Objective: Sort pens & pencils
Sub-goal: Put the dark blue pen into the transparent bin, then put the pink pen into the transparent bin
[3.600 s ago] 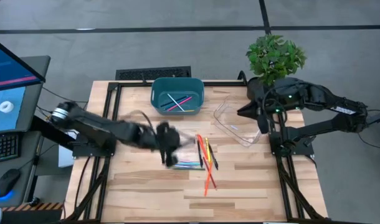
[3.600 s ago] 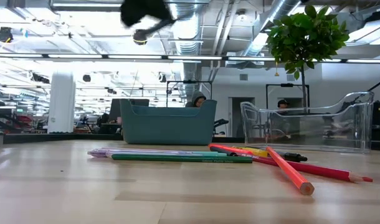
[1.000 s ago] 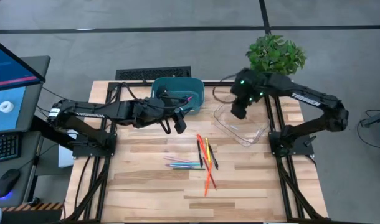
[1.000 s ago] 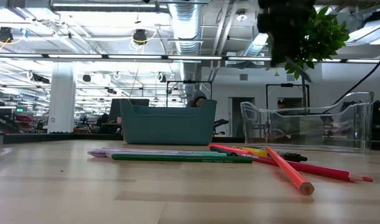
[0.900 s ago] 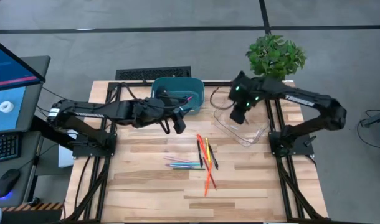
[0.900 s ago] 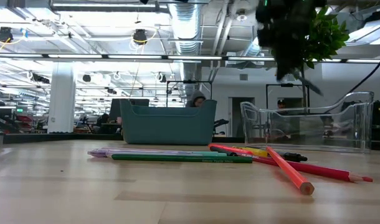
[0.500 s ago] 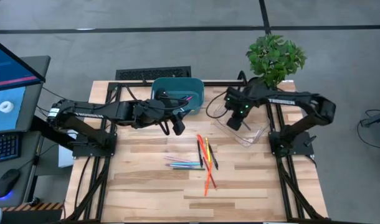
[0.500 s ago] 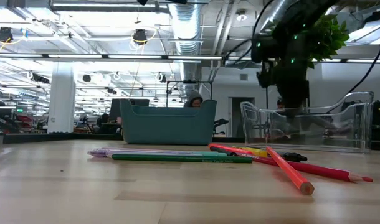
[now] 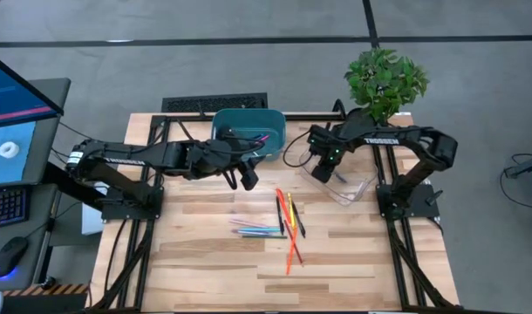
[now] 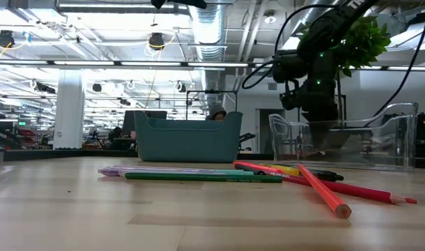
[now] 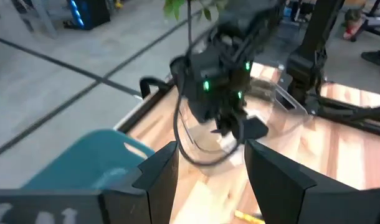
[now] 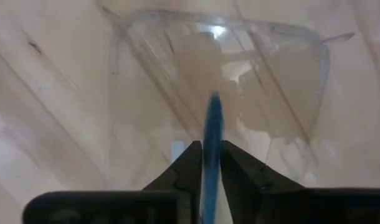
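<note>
Our right tool (image 12: 207, 163) pinches a blue pen (image 12: 210, 149) above the clear tray (image 12: 283, 68). Our left tool (image 11: 205, 165) hangs wide by the teal bin (image 9: 248, 129).

Grey floor (image 9: 248, 22) crossed by dark lines surrounds the wooden counter (image 9: 205, 262); a potted plant (image 9: 385, 80) stands at its far corner, ceiling ducts (image 10: 209, 28) and strip lights (image 10: 94, 63) overhead
</note>
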Action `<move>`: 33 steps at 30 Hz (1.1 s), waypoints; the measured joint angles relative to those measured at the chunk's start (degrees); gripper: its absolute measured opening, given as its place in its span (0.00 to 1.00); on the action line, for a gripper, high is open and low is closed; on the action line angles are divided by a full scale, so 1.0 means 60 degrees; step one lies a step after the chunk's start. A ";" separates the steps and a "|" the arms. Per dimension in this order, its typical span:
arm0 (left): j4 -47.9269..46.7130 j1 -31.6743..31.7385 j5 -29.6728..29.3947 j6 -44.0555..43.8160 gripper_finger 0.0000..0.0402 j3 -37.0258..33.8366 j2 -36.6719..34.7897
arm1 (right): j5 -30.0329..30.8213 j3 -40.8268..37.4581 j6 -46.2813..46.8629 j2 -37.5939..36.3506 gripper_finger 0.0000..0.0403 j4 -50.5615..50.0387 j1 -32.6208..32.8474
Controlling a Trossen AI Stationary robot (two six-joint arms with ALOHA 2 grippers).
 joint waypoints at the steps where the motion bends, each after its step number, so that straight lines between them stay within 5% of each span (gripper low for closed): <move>1: -0.0106 0.0000 0.0131 -0.0067 0.44 0.0000 0.0003 | -0.0010 0.0003 0.0000 -0.0076 0.21 0.0024 0.0000; 13: -0.4030 -0.0322 0.2723 -0.1004 0.44 -0.0043 0.0638 | -0.0073 0.0078 0.0667 -0.2887 0.45 -0.1032 0.0124; 22: -0.3479 -0.0967 0.4096 -0.0331 0.44 -0.1346 0.2058 | -0.0102 0.0091 0.1844 -0.4802 0.47 -0.1106 0.0752; 33: -0.1774 -0.1005 0.4864 0.0273 0.44 -0.2441 0.3352 | -0.0082 0.0084 0.2273 -0.4923 0.47 -0.1144 0.0951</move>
